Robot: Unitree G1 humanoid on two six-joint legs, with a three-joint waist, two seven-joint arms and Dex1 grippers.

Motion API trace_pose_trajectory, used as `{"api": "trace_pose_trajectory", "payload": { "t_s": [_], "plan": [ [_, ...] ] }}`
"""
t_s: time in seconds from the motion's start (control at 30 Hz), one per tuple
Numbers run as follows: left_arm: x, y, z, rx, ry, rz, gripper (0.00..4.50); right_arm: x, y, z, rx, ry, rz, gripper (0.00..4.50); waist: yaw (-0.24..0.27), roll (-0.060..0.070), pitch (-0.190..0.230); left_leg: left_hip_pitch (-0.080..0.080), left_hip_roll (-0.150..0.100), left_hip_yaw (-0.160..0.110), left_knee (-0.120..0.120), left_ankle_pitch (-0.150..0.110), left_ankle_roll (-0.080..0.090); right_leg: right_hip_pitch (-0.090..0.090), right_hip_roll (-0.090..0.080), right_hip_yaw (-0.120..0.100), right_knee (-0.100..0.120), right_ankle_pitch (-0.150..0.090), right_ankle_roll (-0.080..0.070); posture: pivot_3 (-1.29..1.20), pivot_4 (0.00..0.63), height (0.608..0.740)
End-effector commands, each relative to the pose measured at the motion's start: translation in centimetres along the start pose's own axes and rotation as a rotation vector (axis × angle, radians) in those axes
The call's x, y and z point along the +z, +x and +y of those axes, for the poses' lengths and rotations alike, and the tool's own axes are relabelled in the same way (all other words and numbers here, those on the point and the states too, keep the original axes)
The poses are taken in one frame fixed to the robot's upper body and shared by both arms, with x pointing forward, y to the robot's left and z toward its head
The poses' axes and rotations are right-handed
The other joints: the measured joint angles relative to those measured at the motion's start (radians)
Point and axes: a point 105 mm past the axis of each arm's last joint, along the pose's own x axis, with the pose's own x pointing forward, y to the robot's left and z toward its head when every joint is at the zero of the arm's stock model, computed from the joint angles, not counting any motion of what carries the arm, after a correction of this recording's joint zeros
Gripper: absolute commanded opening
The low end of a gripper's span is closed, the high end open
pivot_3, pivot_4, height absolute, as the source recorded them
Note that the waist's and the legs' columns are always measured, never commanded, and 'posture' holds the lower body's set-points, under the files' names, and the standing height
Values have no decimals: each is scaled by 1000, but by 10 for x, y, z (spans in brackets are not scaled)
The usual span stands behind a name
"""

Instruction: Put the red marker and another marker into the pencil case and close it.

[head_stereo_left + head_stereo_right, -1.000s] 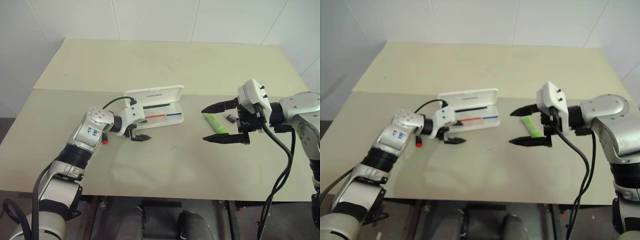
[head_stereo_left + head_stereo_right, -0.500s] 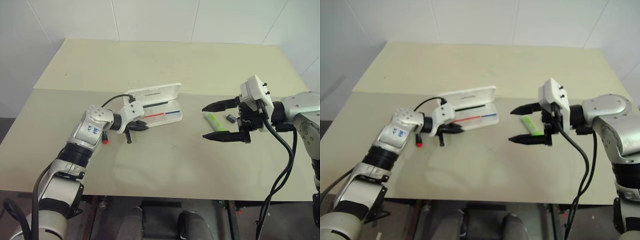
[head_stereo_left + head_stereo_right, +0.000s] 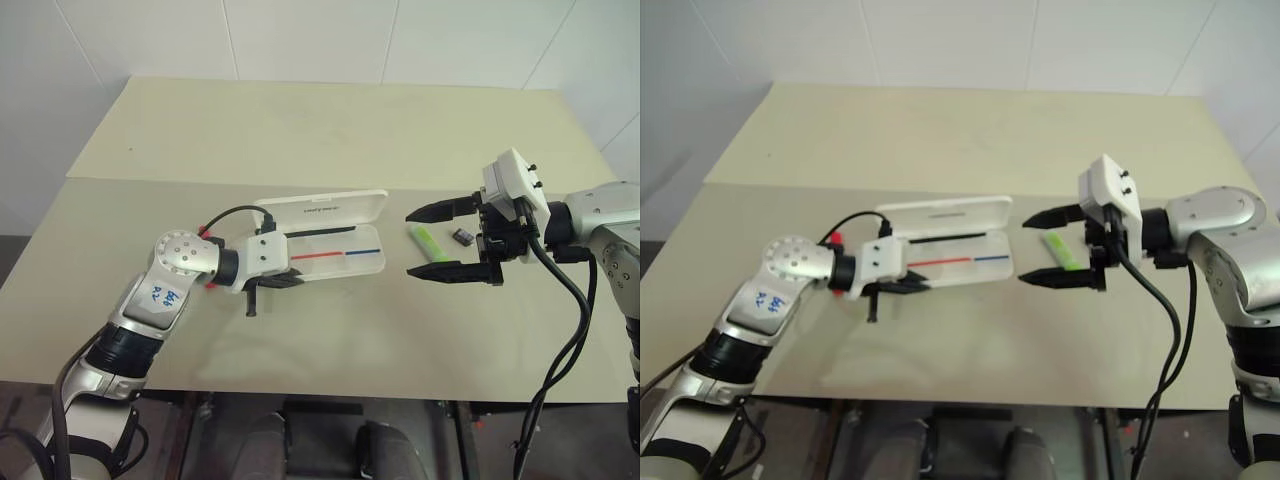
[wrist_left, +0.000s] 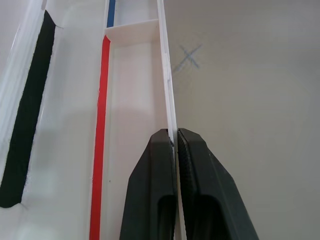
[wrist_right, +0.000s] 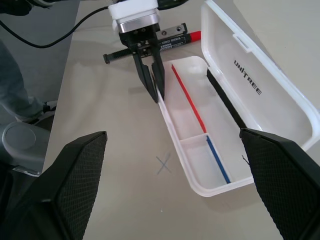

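Left gripper [image 4: 173,145] jaws clamped on the near wall of the open pencil case [image 3: 330,250], repositioning it mid-desk. Right gripper [image 3: 452,240] jaws wide apart, empty, beside green highlighter [image 3: 427,241]. Red marker [image 5: 179,39] lies behind left wrist. Next: release, grab a marker.

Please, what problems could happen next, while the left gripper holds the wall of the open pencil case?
1. The left gripper is shut on the thin front wall of the pencil case; a further pull could tilt the case.
2. The red marker lies behind the left wrist, so reaching it means releasing first.
3. The green highlighter lies between the open right gripper's fingers beside a small black object, which might be knocked.
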Motion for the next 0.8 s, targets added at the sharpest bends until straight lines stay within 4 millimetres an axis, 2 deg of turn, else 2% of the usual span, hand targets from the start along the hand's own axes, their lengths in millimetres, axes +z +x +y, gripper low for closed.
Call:
{"api": "trace_pose_trajectory", "payload": {
  "t_s": [0.03, 0.17, 0.4, 0.53, 0.8],
  "plan": [
    [13, 6, -17, -64, 83, -28, 17, 11, -7, 0, -18, -57, -7, 4500, 1, 0, 0, 0, 0, 0, 0, 0, 0, 0, 0, 0, 0, 0, 0, 0, 150, 740],
    [23, 21, -31, -103, 77, -54, 17, 11, -7, 1, -15, -57, -5, 4500, 1, 0, 0, 0, 0, 0, 1, 0, 0, 0, 0, 0, 0, 0, 0, 0, 150, 740],
    [26, 33, -41, -100, 40, -44, 17, 11, -8, 2, -19, -55, 0, 4500, -1, 0, 0, 0, 0, 0, 0, 0, 0, 0, 0, 0, 0, 0, 0, 0, 150, 740],
    [16, 36, -45, -78, 34, 13, 17, 10, -8, 2, -23, -52, 2, 4500, 0, 0, 0, 0, 0, 0, 0, 0, 0, 0, 0, 0, 0, 0, 0, 0, 150, 740],
    [12, 42, -47, -51, 23, 60, 17, 9, -7, 0, -24, -52, 2, 4500, 2, 0, 0, 0, 0, 0, 1, 0, 0, 0, 0, 0, 0, 0, 0, 0, 150, 740]
  ]
}}
